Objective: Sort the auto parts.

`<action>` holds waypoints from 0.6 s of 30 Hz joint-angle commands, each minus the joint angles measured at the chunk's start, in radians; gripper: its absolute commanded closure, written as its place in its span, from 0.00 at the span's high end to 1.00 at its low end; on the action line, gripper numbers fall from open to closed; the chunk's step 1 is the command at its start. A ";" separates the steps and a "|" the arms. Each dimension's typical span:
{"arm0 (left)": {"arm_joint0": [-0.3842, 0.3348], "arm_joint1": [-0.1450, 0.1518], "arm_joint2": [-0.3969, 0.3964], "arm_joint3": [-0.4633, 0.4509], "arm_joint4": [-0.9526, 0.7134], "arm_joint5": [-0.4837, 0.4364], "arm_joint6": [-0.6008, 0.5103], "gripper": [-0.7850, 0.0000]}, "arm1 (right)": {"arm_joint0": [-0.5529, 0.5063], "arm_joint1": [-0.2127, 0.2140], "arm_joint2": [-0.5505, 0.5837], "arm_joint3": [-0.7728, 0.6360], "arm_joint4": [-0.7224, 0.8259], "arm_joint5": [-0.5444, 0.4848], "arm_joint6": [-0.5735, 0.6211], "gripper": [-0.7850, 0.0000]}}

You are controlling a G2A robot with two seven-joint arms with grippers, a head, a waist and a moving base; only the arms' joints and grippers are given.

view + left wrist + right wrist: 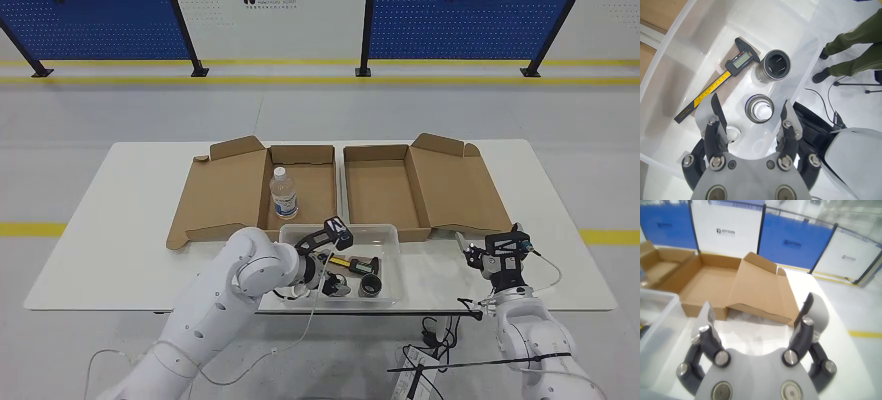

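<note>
1. Just ahead of your left tool (750, 102), framed between its wide-spread, empty fingers, a small steel sleeve (760, 109) stands upright in the clear bin (674, 37).
2. Expect it to be stiff, dense and slick. Close across its round outer wall, squarely, so it cannot squirt out.
3. Beyond the tool tips stands a larger linear bearing (773, 65), likely heavier. Beside it lies a digital caliper (715, 83), light and probably delicate at the display.
4. Your right tool (758, 303) is also spread and empty over the bench (829, 332), with an open cardboard box (715, 283) ahead of it.
</note>
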 commanded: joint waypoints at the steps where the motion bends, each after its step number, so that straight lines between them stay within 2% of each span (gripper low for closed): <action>1: -0.001 0.001 0.005 0.003 0.000 -0.002 0.001 0.78 | 0.000 0.000 0.000 0.000 0.000 0.000 0.000 1.00; 6: -0.007 0.004 0.017 0.011 0.003 -0.006 0.004 0.73 | 0.000 0.000 0.000 0.000 0.000 0.000 0.000 1.00; 7: -0.008 0.005 0.019 0.012 0.003 -0.008 0.004 0.66 | 0.000 0.000 0.000 0.000 0.000 0.000 0.000 1.00; 9: -0.010 0.006 0.023 0.015 0.003 -0.008 0.007 0.61 | 0.000 0.000 0.000 0.000 0.000 0.000 0.000 1.00; 18: -0.019 0.010 0.043 0.029 0.007 -0.013 0.010 0.67 | 0.000 0.000 0.000 0.000 0.000 0.000 0.000 1.00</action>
